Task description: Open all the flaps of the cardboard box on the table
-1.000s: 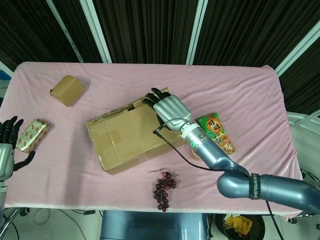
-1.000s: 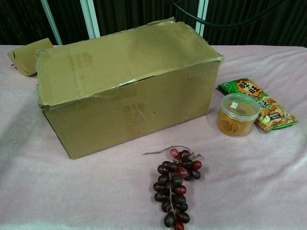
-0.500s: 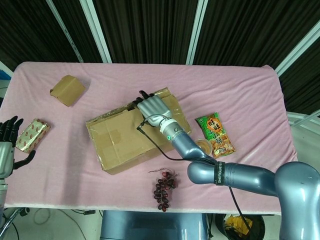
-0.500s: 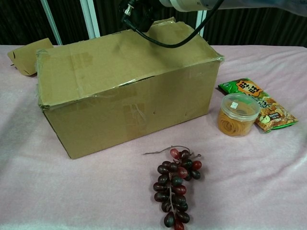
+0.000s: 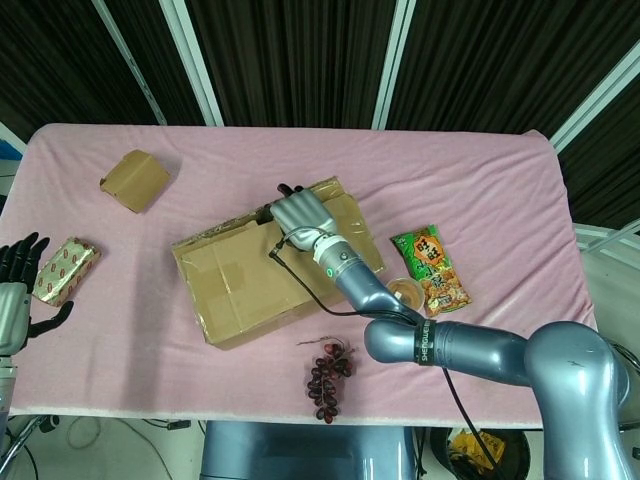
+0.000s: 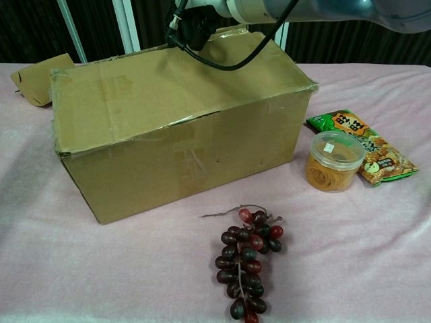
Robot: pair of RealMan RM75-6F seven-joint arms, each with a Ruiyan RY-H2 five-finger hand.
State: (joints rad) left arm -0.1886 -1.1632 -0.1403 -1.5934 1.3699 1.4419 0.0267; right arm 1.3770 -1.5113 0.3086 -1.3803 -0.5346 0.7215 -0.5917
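A pink cloth covers the desk [image 5: 500, 180], where a bunch of dark grapes [image 6: 246, 262] lies nearest the robot, with dark slatted panels and white posts behind the far edge. The cardboard box [image 5: 260, 275] sits mid-desk, flaps still down, its long axis running from near-left to far-right. The right hand [image 5: 298, 214] rests on its far top edge, fingers curled over the rim, while the left hand [image 5: 15, 285] waits at the left edge, fingers apart, beside a foil packet [image 5: 66, 270].
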